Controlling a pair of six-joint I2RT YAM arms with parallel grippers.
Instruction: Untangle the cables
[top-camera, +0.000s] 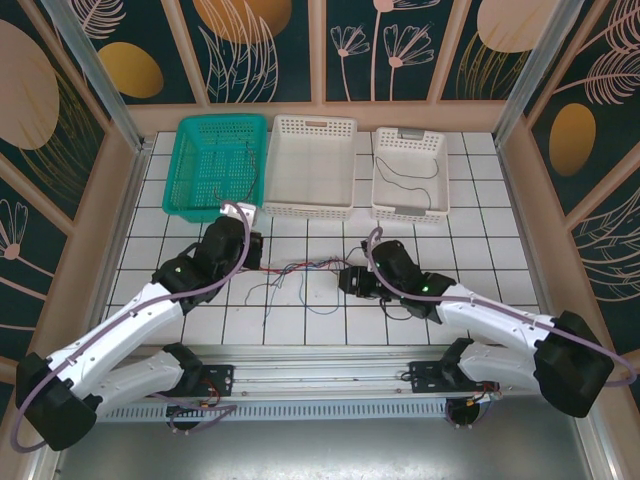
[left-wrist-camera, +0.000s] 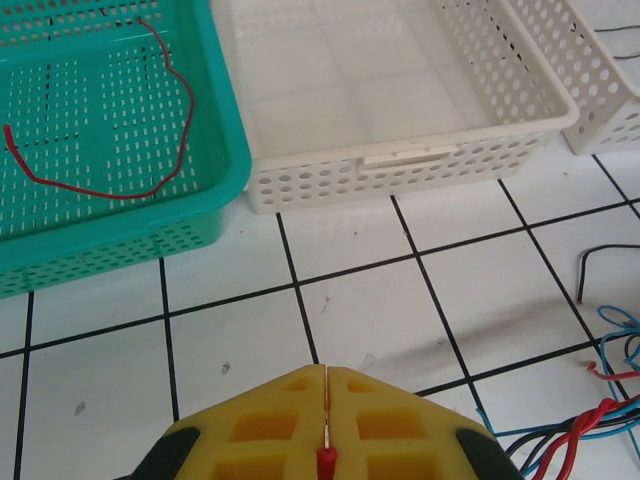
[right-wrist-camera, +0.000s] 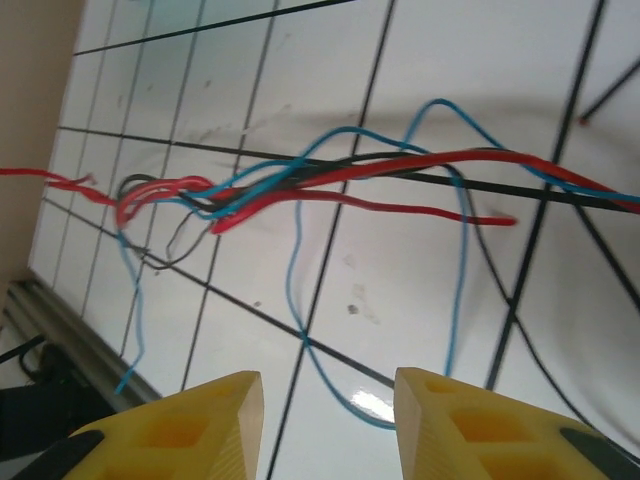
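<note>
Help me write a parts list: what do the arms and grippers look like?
The left arm and right arm are white shells with black joints, a purple cable looping along each. The left gripper and right gripper have pocketed yellow wedge-shaped fingers.

The white tiled table (top-camera: 480, 200) bore a row along its far side: green basket (top-camera: 200, 212), white middle basket (top-camera: 310, 210), white right basket (top-camera: 410, 213). Tangled cables (top-camera: 300, 268) lay on the nearer tiles.

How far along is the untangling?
Done: one red wire lies in the green basket, one black wire in the right white basket. In hand: the left hand pinches a red strand. Left: the red, blue and black tangle beside the open right hand.
</note>
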